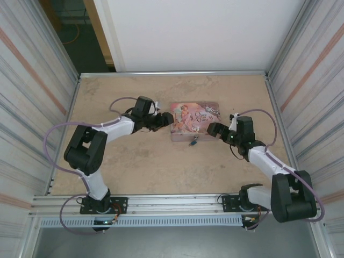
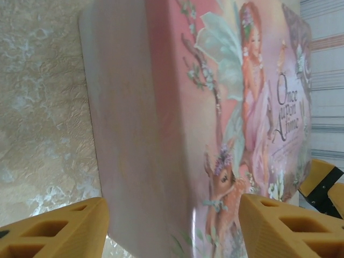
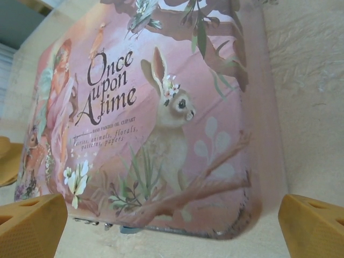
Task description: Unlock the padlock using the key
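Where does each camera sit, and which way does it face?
Top external: above and behind the bases, looking down at the table, pink tin, padlock; left arm, right arm visible.
Left wrist: beside the tin's left end, facing right; own yellow fingers below.
Right wrist: at the tin's right end, facing left; own yellow fingers below.
Shared: the tin's lid appears in all three.

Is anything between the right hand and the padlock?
Only the tin itself. The padlock sits at the tin's near side; the right hand, open, faces the tin's right end, so the tin's near right corner lies partly between them.
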You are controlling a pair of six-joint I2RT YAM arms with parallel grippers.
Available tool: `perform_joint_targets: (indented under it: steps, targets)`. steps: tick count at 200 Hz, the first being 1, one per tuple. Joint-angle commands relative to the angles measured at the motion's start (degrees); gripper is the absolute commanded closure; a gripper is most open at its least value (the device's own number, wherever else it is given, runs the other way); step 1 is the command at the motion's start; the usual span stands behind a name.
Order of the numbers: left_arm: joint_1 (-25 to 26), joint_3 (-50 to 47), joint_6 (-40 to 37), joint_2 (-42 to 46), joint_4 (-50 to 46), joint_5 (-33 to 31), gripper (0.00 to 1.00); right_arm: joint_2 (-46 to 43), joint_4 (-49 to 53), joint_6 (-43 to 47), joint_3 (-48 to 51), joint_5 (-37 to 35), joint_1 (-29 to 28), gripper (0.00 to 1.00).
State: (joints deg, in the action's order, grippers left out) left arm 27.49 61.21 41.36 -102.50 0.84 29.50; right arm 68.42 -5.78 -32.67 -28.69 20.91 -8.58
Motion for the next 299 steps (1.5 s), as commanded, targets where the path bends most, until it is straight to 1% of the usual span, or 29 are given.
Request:
perform_joint_targets:
  steps: [1,35,76,125,162,195,228,268,299]
  targets:
    - [0.6,2.0,0.2,-1.9,1.0,2.9,0.37,2.5,-1.4,2.9,-3.2,2.6,0.4,0.01]
    - [1.1,0.4,0.9,-3.1,1.8,3.5,0.44,6.2,-1.9,4.6,-5.5,5.5,0.1,0.01]
    - [1.1,-5.2,2.6,0.3,4.7,2.9,0.49,9.5,-3.0,5.9,-7.9,6.8,-2.6,0.01]
    - [0.5,-10.6,3.5,6.3,3.7,-0.3,0.49,14.2,-5.6,5.7,-10.8,6.0,-7.0,0.01]
    - [-0.7,-12.7,3.7,10.1,2.3,-2.4,0.46,15.9,-6.2,5.4,-11.8,3.2,-7.6,0.01]
    - [-1.8,-13.5,2.7,14.6,0.3,-4.7,0.42,14.4,-4.0,6.7,-12.2,-0.2,-6.5,0.01]
    - [-3.1,-14.1,0.7,21.0,-3.4,-7.8,0.40,11.5,-2.6,7.0,-10.5,-2.3,-3.0,0.01]
    - [-4.0,-14.7,-2.1,29.8,-8.5,-12.5,0.38,5.4,1.8,9.0,-8.3,-4.6,0.5,0.01]
    - [-4.0,-13.3,-5.1,34.5,-12.0,-13.5,0.38,-0.8,2.8,8.8,-5.4,-5.1,1.3,0.01]
